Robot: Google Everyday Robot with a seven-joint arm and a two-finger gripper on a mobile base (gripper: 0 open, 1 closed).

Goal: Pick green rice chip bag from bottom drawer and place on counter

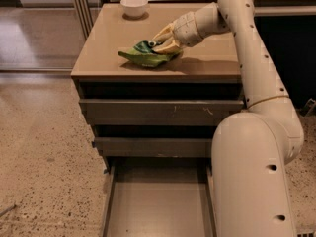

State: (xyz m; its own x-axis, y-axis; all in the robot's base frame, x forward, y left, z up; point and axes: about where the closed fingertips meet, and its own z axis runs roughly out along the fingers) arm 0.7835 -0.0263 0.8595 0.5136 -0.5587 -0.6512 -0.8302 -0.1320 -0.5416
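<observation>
One cream two-finger gripper [165, 40] is recorded low over the smooth beige-tan counter top [106, 38], right of centre; its jaws are closed on the right end of the crinkly light-green rice chip bag [144, 58]; the bag is laid flat on that surface, long axis running leftward and slightly forward from the gripper; release and a lift clear are judged to remain; a small white bowl [134, 6] is noted well apart at the rear; the shallow grey bottom drawer [158, 209] is pulled open below.

green rice chip bag [142, 58] showing light green, dark green logo | cream gripper [158, 44] clasping it on beige-tan counter [111, 36] | bowl [134, 5] looking white | bottom drawer [158, 209] looking grey
</observation>
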